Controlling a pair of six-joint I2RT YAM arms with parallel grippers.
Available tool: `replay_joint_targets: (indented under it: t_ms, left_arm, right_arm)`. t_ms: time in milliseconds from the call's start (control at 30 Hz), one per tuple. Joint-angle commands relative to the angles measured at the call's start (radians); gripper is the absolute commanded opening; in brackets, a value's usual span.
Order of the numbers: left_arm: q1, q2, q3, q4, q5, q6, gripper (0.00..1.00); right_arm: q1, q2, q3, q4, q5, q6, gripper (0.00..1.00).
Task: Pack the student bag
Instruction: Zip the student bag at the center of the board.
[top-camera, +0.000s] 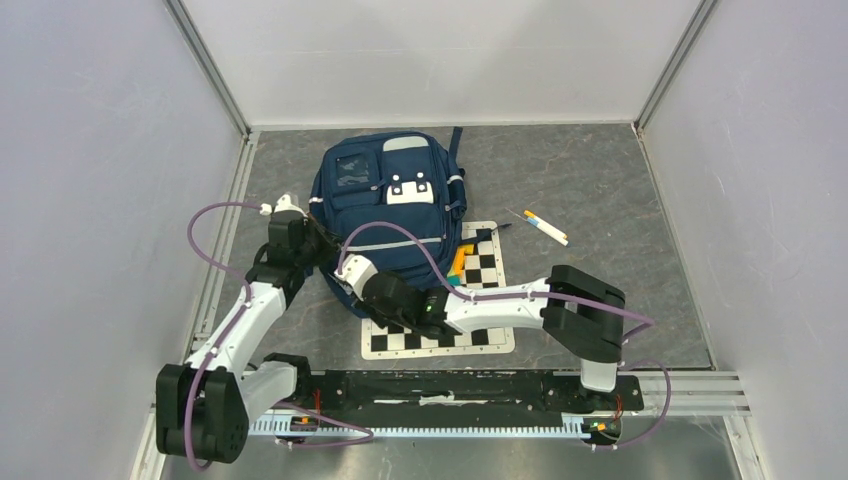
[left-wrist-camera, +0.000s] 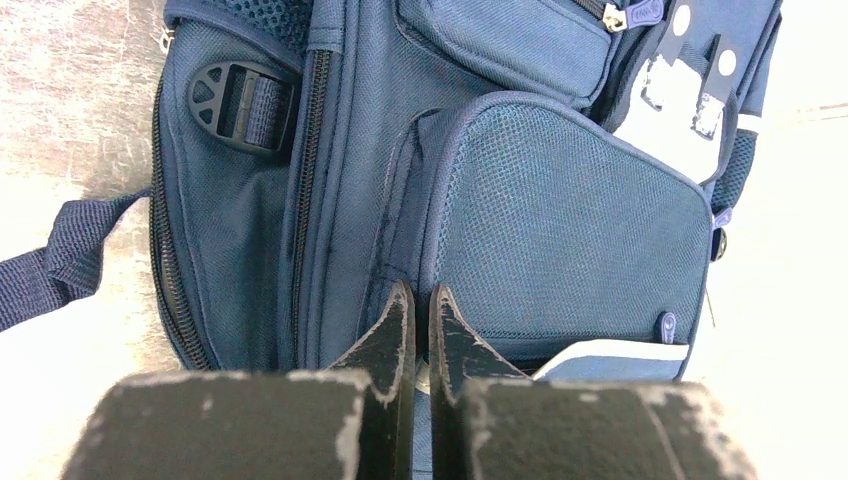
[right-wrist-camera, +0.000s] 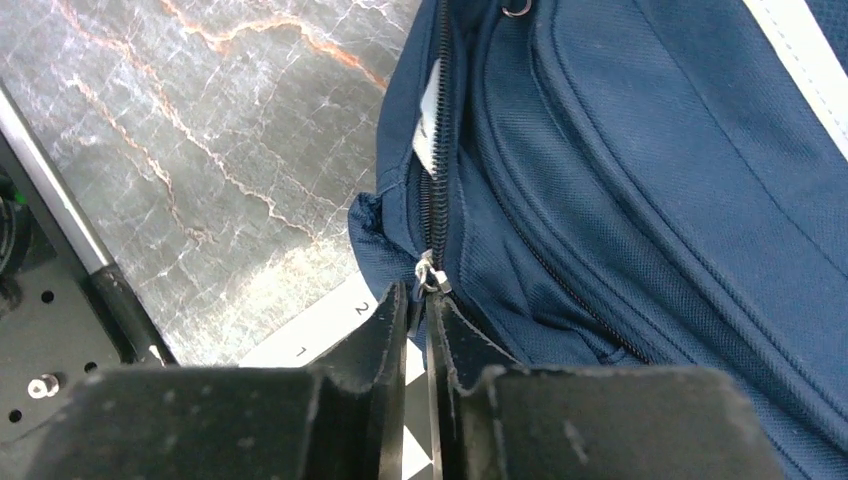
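Note:
The student bag (top-camera: 385, 205) is a navy backpack lying flat, front pockets up, in the middle of the table. My left gripper (top-camera: 325, 248) is at its left side. In the left wrist view this gripper (left-wrist-camera: 420, 292) is shut, pinching a ridge of bag fabric beside the mesh pocket (left-wrist-camera: 570, 220). My right gripper (top-camera: 352, 272) is at the bag's near corner. In the right wrist view it (right-wrist-camera: 418, 296) is shut on the metal zipper pull (right-wrist-camera: 430, 272), where the main zipper (right-wrist-camera: 437, 150) ends. The zipper gapes slightly higher up.
A checkerboard sheet (top-camera: 480, 335) lies under the bag's near right corner. Orange and teal items (top-camera: 458, 263) lie on it beside the bag. Two pens (top-camera: 545, 227) lie to the right. A loose strap (left-wrist-camera: 60, 265) trails left. White walls enclose the table.

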Motion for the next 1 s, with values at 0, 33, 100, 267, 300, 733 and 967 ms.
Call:
replay_joint_targets:
  t_ms: [0,33,100,267,300,733,967]
  left_arm:
    - [-0.04,-0.037,0.04,0.041,0.094,-0.034,0.05]
    - [-0.04,-0.046,0.047,0.019,0.084,-0.016,0.15]
    - [-0.04,-0.073,0.056,-0.016,0.061,0.013,0.43]
    - [-0.041,-0.161,0.079,-0.116,0.012,0.097,0.79]
    - [-0.042,-0.171,0.09,-0.15,0.005,0.12,0.79]
    - [-0.385,-0.134,0.261,-0.434,-0.23,0.283,0.81]
    - [-0.442,-0.187,0.233,-0.445,-0.23,0.275,0.84]
  right_arm:
    - [0.032,-0.05,0.039,0.098,-0.098,-0.06,0.23]
    - [0.032,-0.081,0.013,0.1,-0.1,-0.064,0.32]
    - [0.032,-0.15,-0.043,0.101,-0.099,-0.071,0.46]
    - [0.021,-0.355,-0.196,0.057,-0.005,-0.08,0.78]
    - [0.009,-0.39,-0.234,0.044,0.028,-0.068,0.82]
    - [-0.421,-0.556,-0.489,0.068,-0.13,0.19,0.95]
    - [-0.523,-0.531,-0.639,0.352,-0.287,0.406,0.98]
